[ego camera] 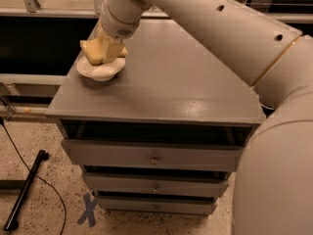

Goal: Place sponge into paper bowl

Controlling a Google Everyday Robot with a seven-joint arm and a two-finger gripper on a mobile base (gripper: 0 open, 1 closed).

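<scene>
As I read my screen from the left, one black pole (24,190) lies on the speckled floor, and just right of it one blue tape cross (88,210) is stuck down in front of the desk (176,82).

Next comes the sponge (91,50), the only one I can see. It is a pale yellow foam slab, thick and soft-looking, with a wavy edge on its left side. It sits at the far left corner of the desk, right over the bowl (100,72), with its lower edge down at the rim. I cannot tell whether it touches the bowl's inside. The bowl is also the only one: white, round and shallow, with a wide flared rim that shows below and to either side of the sponge.

My gripper (105,50) is directly above that bowl, opening to let go of the sponge. One yellowish finger pad (114,49) is by the sponge's right face, and the other side of the grip is hidden behind the foam.

Moving right, the grey desk top carries just the bowl. Under the top I count one open slot and three drawers (154,155) stacked below it, each with one small knob.

Farthest right, the one thick white arm (220,28) sweeps from the lower right corner up and across to the gripper.
</scene>
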